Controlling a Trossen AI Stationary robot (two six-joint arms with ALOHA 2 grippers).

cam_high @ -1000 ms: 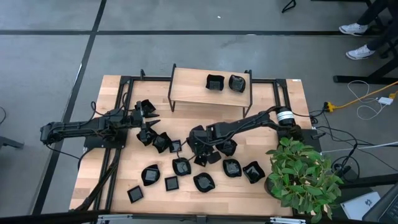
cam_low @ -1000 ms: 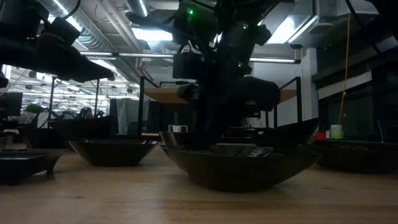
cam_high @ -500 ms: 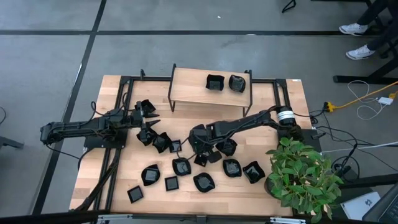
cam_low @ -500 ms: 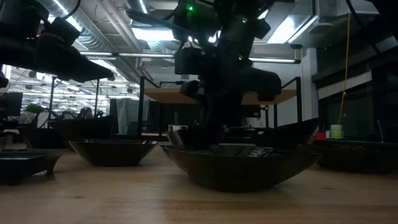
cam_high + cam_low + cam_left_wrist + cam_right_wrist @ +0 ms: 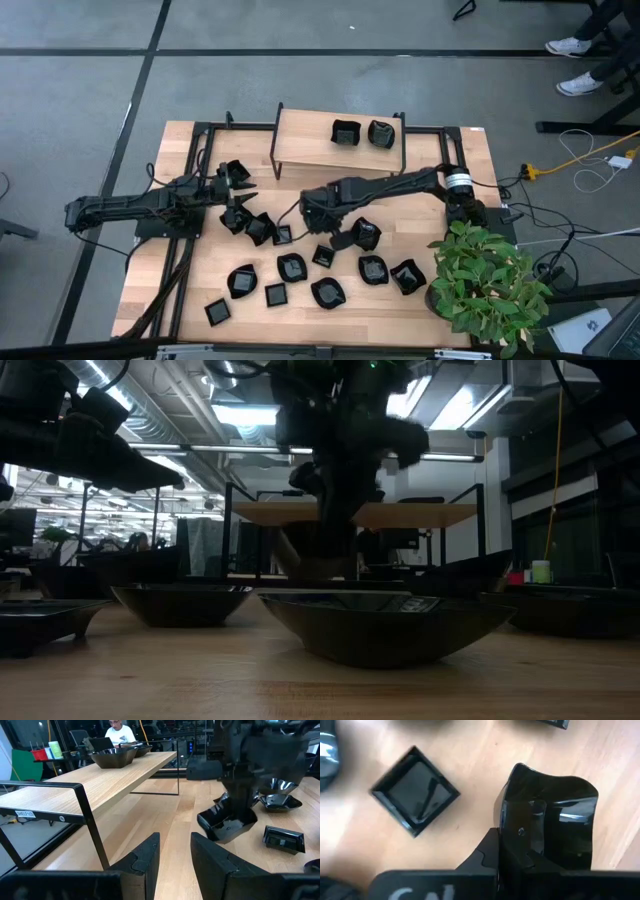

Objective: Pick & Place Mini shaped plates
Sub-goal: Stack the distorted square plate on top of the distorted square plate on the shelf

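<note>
Right gripper point(image 5: 312, 203) is clamping its fingers point(image 5: 492, 855) tight on the wall of a glossy black dish point(image 5: 547, 815), which is hanging tilted over the table point(image 5: 200, 280); in the left wrist view the same dish point(image 5: 227, 825) is dangling under the right arm's dark fingers with its lower edge near or on the wood, and I cannot tell which; a square dish point(image 5: 415, 797) is lying flat on the boards beside it, apart from it; seen from above, the gripped dish is sitting at the table's middle, just in front of the raised shelf point(image 5: 310, 140); other small black dishes point(image 5: 290, 268) are lying scattered across the front half of the table, some touching one another; two more dishes point(image 5: 362, 132) are resting side by side on the shelf's top; from table height one wide dish point(image 5: 385, 625) is filling the foreground; left gripper point(image 5: 238, 190) is hovering at the table's left side with its fingers point(image 5: 147, 855) parted and nothing between them, close to a cluster of dishes point(image 5: 250, 222); a potted plant point(image 5: 485, 280) is standing at the table's front right corner; beyond the shelf a person point(image 5: 119, 731) is sitting at a desk
</note>
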